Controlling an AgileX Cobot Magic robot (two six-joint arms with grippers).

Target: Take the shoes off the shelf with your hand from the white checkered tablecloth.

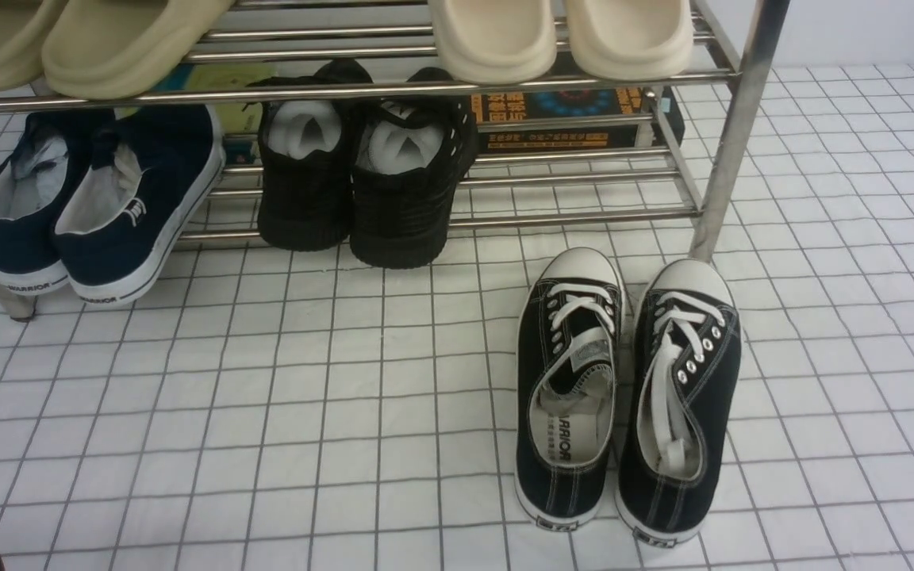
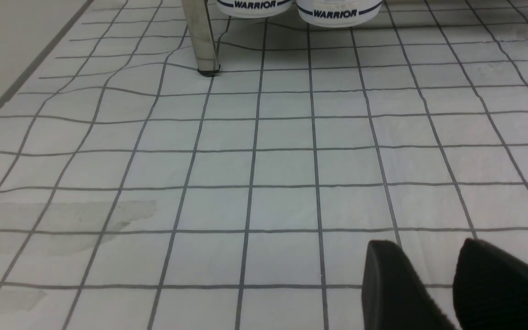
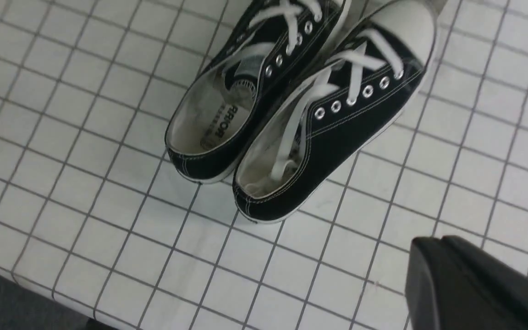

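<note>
On the left of the counter, navy sneakers and black mesh shoes sit on the lower tier of the shelf. The left gripper hovers over the white checkered tablecloth, jaws released, empty. Right of centre, the shoes stand side by side on the cloth beside the shelf's right leg. The right gripper hangs near their heels; jaws shut.

Your left gripper shows two dark fingertips at 5 o'clock, parted by a narrow gap, over the white checkered tablecloth. At 12 o'clock, one shelf leg stands on the cloth. Just beside it, two white soles read WARRIOR.
</note>
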